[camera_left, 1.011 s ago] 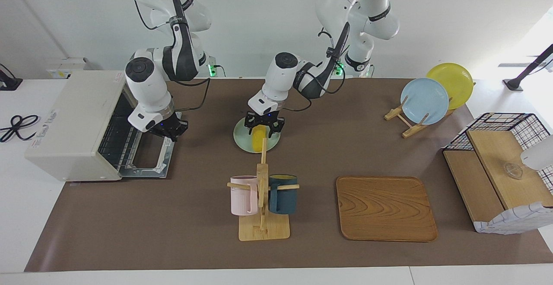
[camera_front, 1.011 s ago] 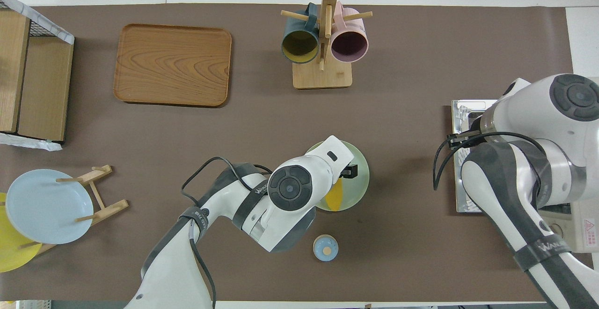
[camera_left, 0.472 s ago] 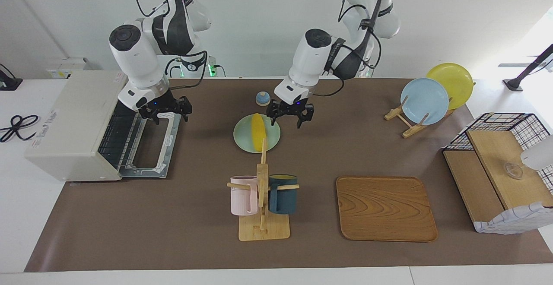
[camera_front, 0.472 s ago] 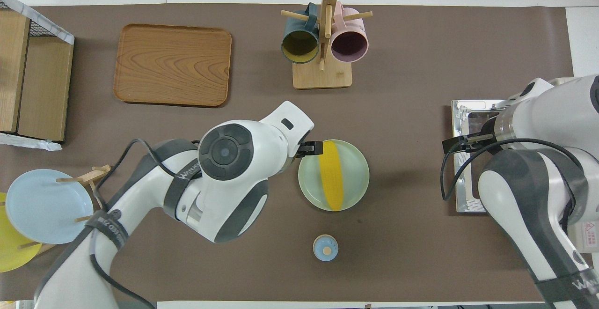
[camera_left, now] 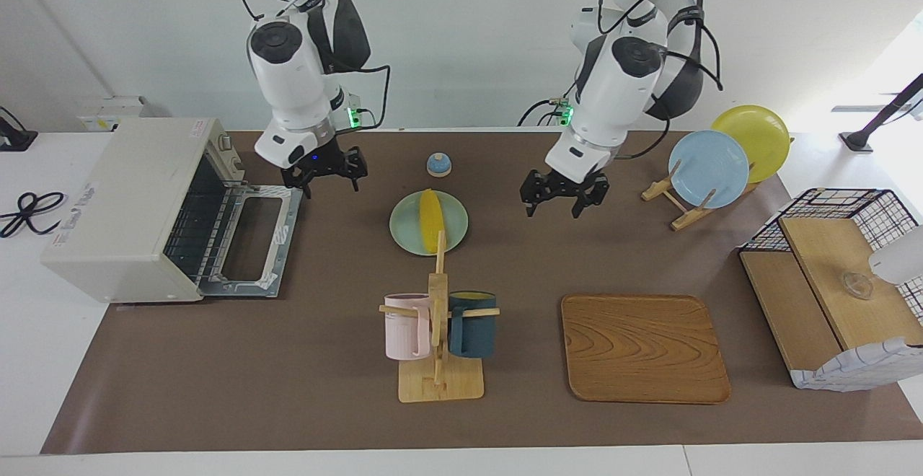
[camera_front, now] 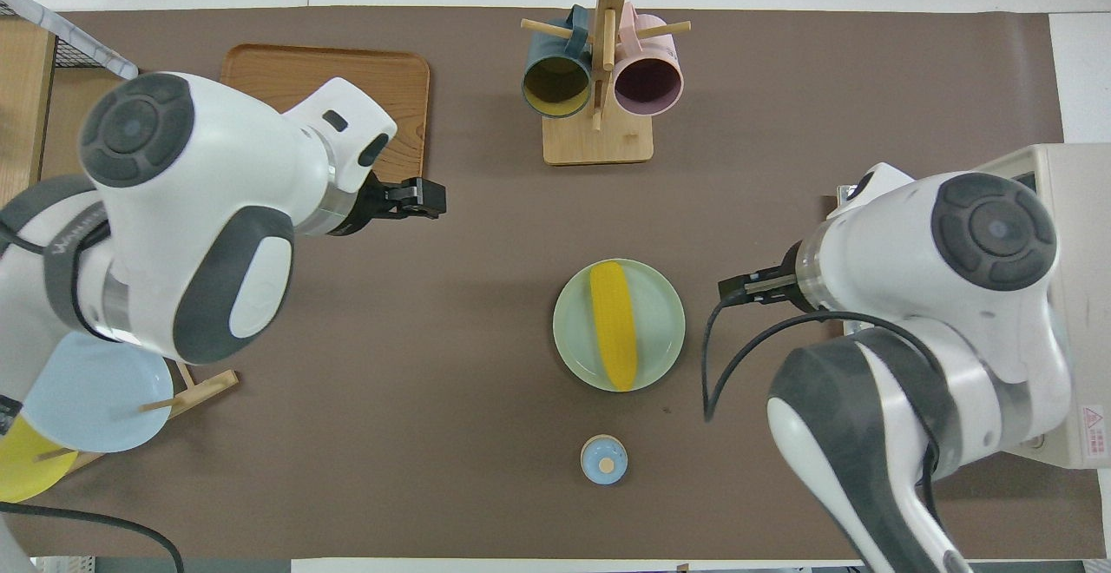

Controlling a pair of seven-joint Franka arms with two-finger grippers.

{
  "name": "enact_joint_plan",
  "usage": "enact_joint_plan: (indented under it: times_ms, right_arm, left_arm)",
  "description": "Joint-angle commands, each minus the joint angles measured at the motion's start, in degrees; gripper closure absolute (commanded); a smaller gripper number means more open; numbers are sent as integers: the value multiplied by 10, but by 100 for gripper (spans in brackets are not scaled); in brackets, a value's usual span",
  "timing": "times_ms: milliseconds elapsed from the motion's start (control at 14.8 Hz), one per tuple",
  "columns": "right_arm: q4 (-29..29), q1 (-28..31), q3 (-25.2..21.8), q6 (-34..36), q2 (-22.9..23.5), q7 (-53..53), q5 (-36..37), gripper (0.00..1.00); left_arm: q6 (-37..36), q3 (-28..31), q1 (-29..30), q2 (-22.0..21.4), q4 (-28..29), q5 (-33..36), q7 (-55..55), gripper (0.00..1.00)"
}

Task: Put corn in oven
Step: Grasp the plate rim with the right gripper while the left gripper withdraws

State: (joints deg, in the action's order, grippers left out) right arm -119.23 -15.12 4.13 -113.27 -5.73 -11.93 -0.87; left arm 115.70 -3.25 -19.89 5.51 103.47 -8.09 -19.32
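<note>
The oven (camera_left: 137,205) stands at the right arm's end of the table with its door (camera_left: 252,241) dropped flat; the facing view shows the wire rack inside, while from overhead the right arm covers nearly all of it and only a pale corner (camera_front: 1076,174) shows. The shelf basket (camera_left: 836,274) at the left arm's end is whole in the facing view but cut by the frame edge from overhead. The wooden tray (camera_left: 644,347) is plain in the facing view; overhead, the left arm hides part of it. The plate rack with a blue plate (camera_left: 709,168) and a yellow plate (camera_left: 757,133) is likewise half covered from overhead. The mug stand (camera_left: 438,317) holds a pink and a dark mug. The corn (camera_left: 431,229) lies on a pale green plate (camera_left: 411,234) mid-table, nearer the robots than the mug stand, well apart from the oven. The left gripper (camera_left: 564,207) hangs over bare mat beside that plate, fingers spread and empty. The right gripper (camera_left: 324,180) hangs by the oven door's edge, released too; overhead its fingers are in plain sight. A small blue knob (camera_left: 438,164) sits nearer the robots than the plate.
</note>
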Motion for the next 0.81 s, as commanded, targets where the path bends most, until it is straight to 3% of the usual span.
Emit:
enact_joint_plan:
  times_ms: [0, 202, 337, 674, 742]
  right_arm:
    - [35, -84, 1, 12, 11, -116, 24, 0]
    - [111, -135, 12, 29, 83, -184, 36, 0]
    - [139, -169, 12, 4, 135, -212, 52, 0]
    - [149, -244, 12, -59, 221, -252, 123, 0]
    - [143, -240, 13, -64, 223, -253, 142, 6]
  left_arm:
    - [-37, -5, 55, -24, -3, 6, 39, 0]
    - [-50, -6, 108, -42, -5, 47, 59, 0]
    - [-72, -6, 130, -45, -16, 80, 91, 0]
    - [-151, -5, 157, -62, -39, 109, 146, 0]
    - [-165, -5, 157, -66, -39, 110, 147, 0]
